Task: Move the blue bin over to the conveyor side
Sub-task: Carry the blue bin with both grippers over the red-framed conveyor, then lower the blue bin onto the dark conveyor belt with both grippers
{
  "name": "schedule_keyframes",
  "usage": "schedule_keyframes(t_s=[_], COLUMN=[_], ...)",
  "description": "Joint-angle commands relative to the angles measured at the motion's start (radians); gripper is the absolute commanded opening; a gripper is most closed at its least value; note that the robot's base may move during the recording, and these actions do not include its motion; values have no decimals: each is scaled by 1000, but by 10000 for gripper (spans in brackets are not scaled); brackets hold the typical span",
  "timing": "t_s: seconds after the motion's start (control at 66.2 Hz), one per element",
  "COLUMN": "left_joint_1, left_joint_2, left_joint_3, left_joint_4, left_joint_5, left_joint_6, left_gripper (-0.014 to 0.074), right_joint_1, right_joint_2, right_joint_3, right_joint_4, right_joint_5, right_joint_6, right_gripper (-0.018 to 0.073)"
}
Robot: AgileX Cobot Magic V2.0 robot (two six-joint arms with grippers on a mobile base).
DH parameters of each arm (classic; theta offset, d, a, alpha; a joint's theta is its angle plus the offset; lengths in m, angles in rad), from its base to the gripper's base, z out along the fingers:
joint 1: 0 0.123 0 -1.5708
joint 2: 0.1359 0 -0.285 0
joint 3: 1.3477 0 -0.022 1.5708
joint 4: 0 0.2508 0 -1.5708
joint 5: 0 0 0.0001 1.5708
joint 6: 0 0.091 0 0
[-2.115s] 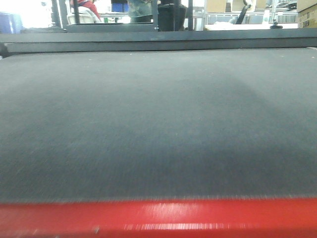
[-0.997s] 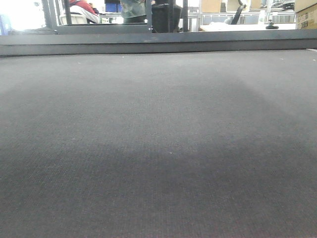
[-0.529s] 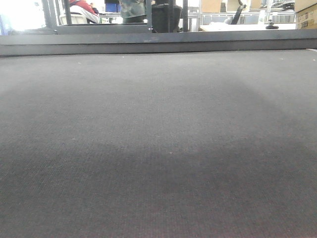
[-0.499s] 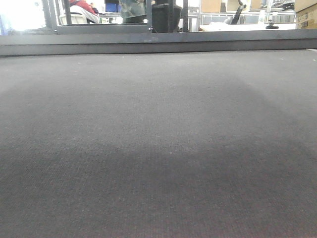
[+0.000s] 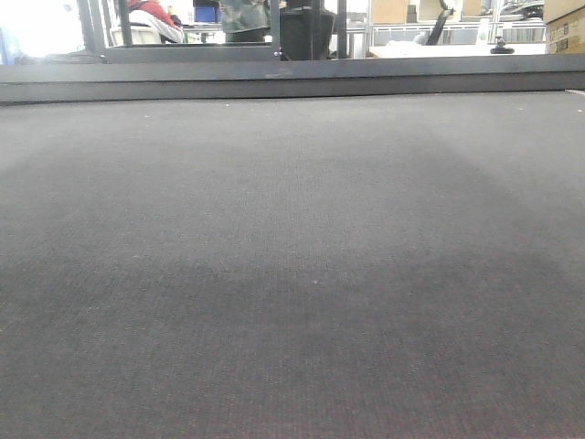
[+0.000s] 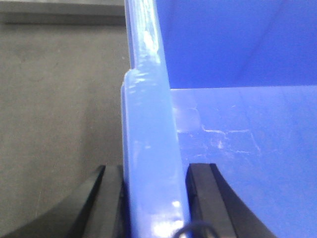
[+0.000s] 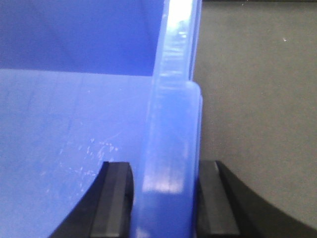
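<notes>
The blue bin (image 6: 242, 74) is glossy bright blue, and only its walls and scuffed floor show in the wrist views. My left gripper (image 6: 154, 168) is shut on the bin's left rim lip, one black finger (image 6: 110, 198) outside and one inside. My right gripper (image 7: 163, 166) is shut on the bin's (image 7: 64, 124) right rim lip in the same way. The conveyor (image 5: 292, 256), a dark woven belt, fills the front view. The conveyor (image 6: 54, 99) also lies under the bin's left side, and the conveyor (image 7: 257, 99) under its right side. The front view shows neither bin nor grippers.
A dark metal frame rail (image 5: 292, 78) bounds the belt's far edge. Beyond it are upright posts (image 5: 274, 27), a person in red (image 5: 151, 11) and a cardboard box (image 5: 567, 27) at the far right.
The front view has advanced over the belt: the red front edge seen two seconds ago has left the picture. Over the last second the view has hardly shifted.
</notes>
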Motion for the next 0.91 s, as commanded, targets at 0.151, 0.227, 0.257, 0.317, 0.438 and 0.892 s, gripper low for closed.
schedule_keyframes(t_s=[0.151, 0.227, 0.257, 0.317, 0.438, 0.892], left_joint_1=[-1, -1, -1, -1, -1, -1], left_joint_2=[25, 68, 85, 123, 197, 467], left_joint_3=[-13, -13, -13, -13, -13, -13], left_joint_4=[22, 9, 8, 8, 15, 16], left_joint_5=[-129, -125, -124, -119, -119, -119], left_joint_6=[10, 10, 10, 12, 14, 14], left_gripper=[-22, -22, -22, -22, -22, -22], right_joint_1=[-3, -3, -3, -3, -3, -3], right_joint_2=[-5, 16, 32, 62, 144, 487], right_joint_3=[-25, -25, -25, -25, -25, -25], right_joint_4=[-40, -40, -40, -40, -40, -40], right_joint_5=[-110, -127, -134, -137, -144, -148], right_joint_6=[-22, -22, -22, -22, -22, -22], right_gripper=[-79, -79, -79, -79, -79, -79])
